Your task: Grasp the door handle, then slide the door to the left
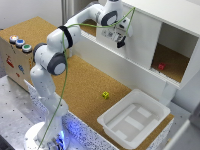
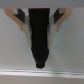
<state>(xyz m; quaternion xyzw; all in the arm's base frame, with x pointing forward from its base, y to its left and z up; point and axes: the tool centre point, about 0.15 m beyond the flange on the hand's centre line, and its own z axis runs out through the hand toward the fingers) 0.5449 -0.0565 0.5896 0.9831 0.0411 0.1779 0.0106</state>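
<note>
Door (image 1: 142, 42), white panel, covers the cabinet (image 1: 172, 12) front's middle; compartment at the exterior view's right stands open with a red cube (image 1: 161, 66) inside. Gripper (image 1: 120, 41) at the door face, fingers (image 2: 20, 19) straddling the black handle (image 2: 41, 37); contact unclear. Yellow cube (image 1: 105, 95) and ridged tray (image 1: 150, 107) on the cork worktop (image 1: 80, 85).

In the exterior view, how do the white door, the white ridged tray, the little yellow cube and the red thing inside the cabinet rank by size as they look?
Largest to smallest:
1. The door
2. The ridged tray
3. The yellow cube and the red object look about alike; the red one sits deeper in the cabinet, so I won't rank them.
</note>
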